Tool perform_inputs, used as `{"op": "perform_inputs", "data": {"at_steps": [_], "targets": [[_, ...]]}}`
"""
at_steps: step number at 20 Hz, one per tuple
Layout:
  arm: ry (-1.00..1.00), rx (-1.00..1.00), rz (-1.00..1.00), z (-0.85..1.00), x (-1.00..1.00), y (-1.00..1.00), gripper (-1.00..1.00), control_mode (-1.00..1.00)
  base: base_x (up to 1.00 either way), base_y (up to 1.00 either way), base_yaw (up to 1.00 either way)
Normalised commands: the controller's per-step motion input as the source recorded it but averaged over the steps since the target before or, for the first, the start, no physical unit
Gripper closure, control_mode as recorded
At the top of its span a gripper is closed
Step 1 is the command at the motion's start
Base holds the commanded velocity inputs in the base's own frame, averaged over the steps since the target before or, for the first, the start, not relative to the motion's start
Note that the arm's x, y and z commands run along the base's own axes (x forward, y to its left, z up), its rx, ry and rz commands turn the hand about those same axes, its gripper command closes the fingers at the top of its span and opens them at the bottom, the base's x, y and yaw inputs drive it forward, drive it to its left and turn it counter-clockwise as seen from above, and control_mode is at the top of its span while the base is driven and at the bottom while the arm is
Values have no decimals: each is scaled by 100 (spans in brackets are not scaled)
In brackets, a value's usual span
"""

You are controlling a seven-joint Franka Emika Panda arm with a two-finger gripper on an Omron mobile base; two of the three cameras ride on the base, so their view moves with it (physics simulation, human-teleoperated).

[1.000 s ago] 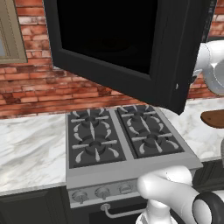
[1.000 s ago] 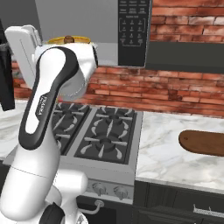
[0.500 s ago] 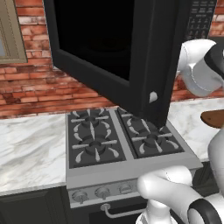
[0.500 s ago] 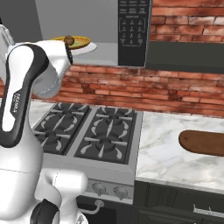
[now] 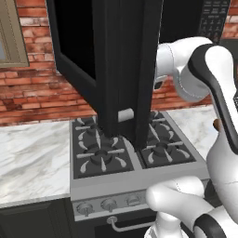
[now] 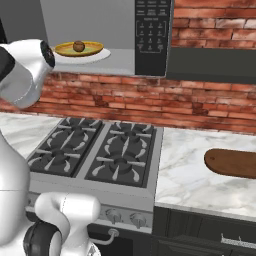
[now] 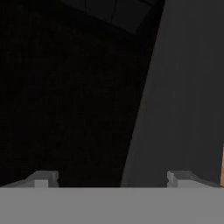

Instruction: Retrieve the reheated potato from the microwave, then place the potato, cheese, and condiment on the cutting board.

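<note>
**Microwave door stood open, potato on its plate inside**

The microwave [image 6: 150, 37] hung above the stove [image 6: 95, 155] against the brick wall [image 6: 210, 20]; its door [image 5: 118, 69] was swung far out, seen almost edge-on in the left base view, where it hid much of the oven; the button panel [image 6: 152, 35] faced forward at the right of the light grey interior. Inside, the potato [image 6: 78, 46] sat on a yellow plate [image 6: 92, 49], which rested on the pale round tray [image 6: 102, 56]; nothing touched it. The arm [image 5: 204, 69] reached up beside the door, its upper part bent toward the opening. In the hand view the gripper [image 7: 113, 179] pointed at the dark inner face of the door, with a grey surface to the right; its two fingertips [image 7: 41, 178] stood wide apart with nothing between them. The cutting board [image 6: 232, 162] lay flat on the marble counter [image 6: 185, 175] to the right of the stove, well apart from the microwave, and bore nothing on the part visible; its right end ran past the picture's edge.
</note>
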Motion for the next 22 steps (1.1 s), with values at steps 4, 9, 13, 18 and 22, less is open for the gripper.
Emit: {"op": "perform_inputs", "data": {"at_steps": [4,9,13,18,22], "targets": [[-18,-8,-14,0,14,55,-100,-100,0,0,0],[-19,-10,-13,0,12,42,-100,-100,0,0,0],[-5,-8,-7,0,7,-14,-100,-100,0,0,0],[-20,-19,0,13,0,-55,-100,-100,0,0,0],[-25,-24,0,17,0,-62,-100,-100,0,0,0]]}}
